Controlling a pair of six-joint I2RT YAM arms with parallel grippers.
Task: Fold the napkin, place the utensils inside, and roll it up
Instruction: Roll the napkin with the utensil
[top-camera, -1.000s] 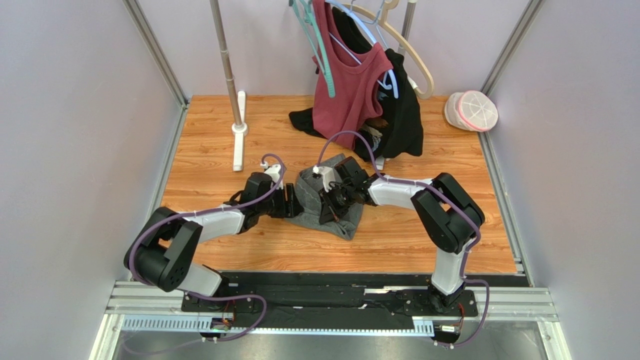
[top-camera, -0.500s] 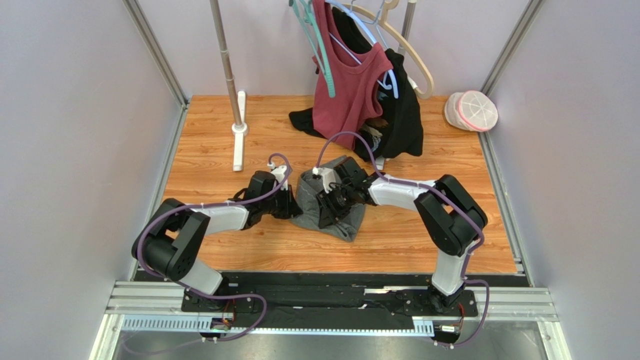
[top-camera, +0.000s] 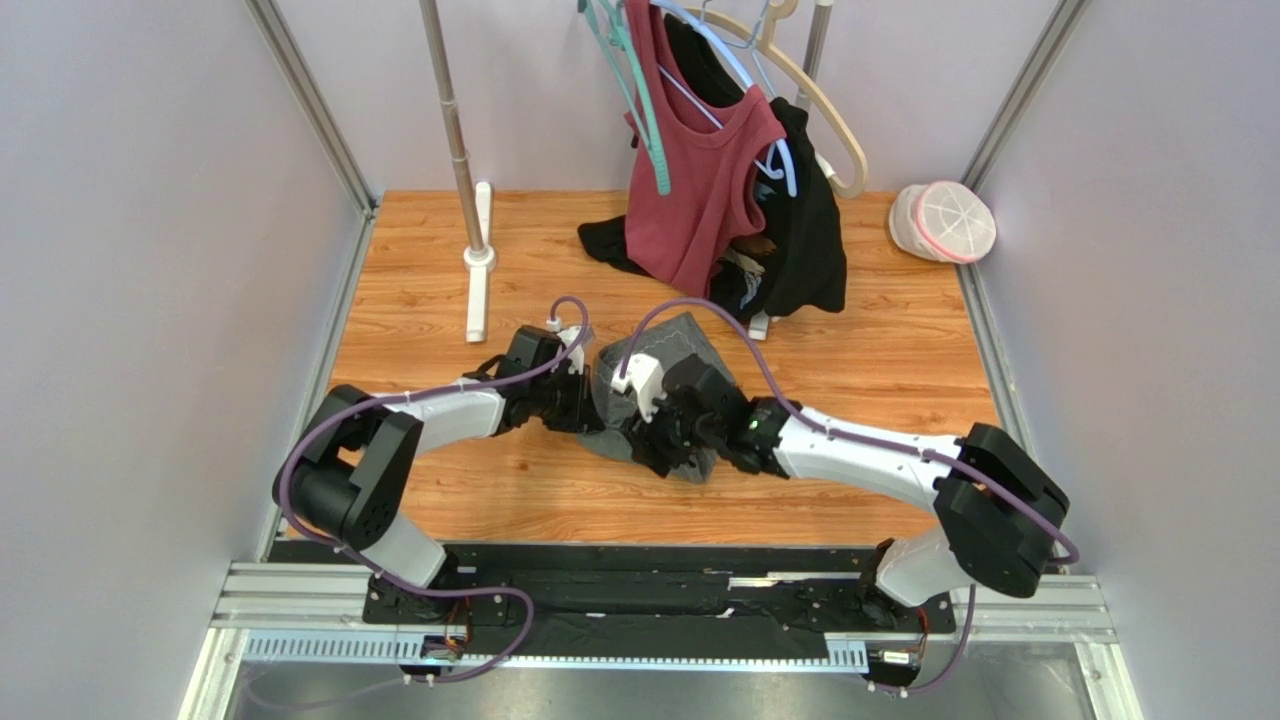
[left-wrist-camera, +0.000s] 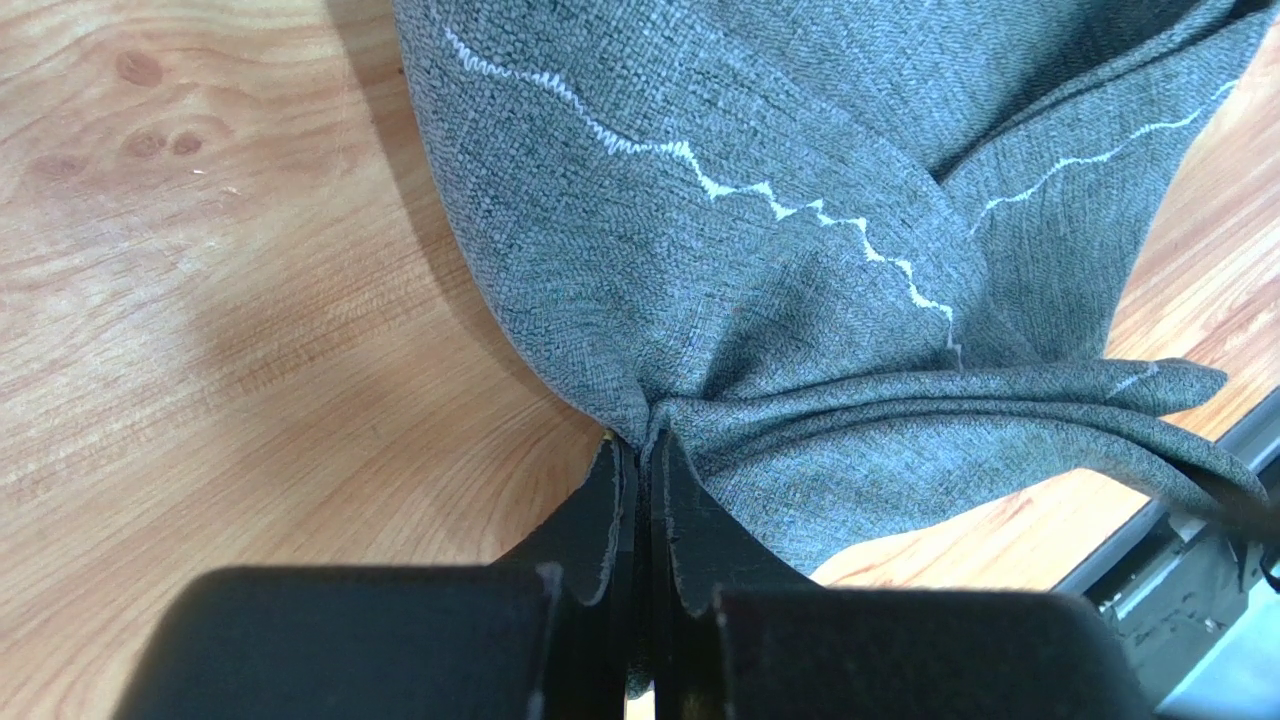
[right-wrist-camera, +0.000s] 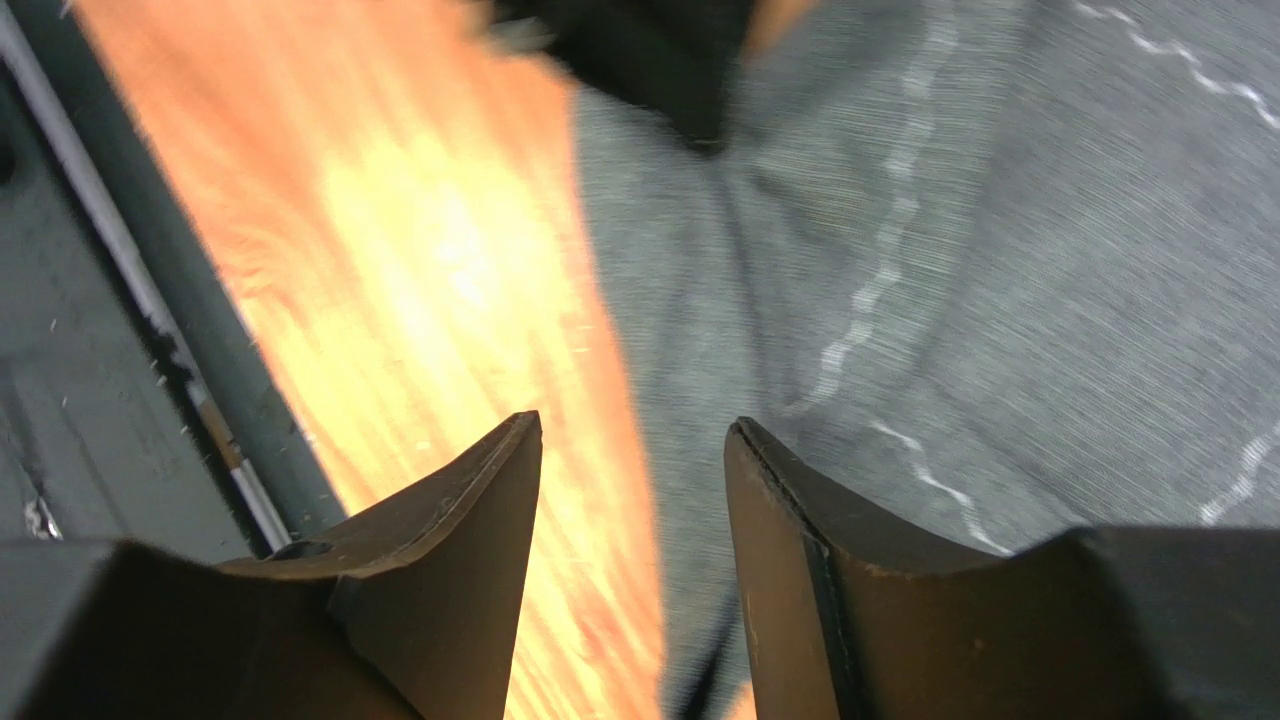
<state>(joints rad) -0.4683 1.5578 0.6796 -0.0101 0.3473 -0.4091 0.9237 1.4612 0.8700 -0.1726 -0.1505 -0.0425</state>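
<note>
wooden tabletop (top-camera: 436, 315), napkin (top-camera: 679, 348) bunched mid-table. my left gripper (left-wrist-camera: 639, 458), pressed together, pinches its left edge; the right gripper (right-wrist-camera: 631, 465) hovers spread over its near side. i'd hold the left pinch firm and regrip low before folding.

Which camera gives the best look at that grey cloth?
The left wrist view: the napkin fills it sharply, stitching clear, pinched by the left hand. From above it is small, half hidden by arms; the right wrist view is blurred.
</note>
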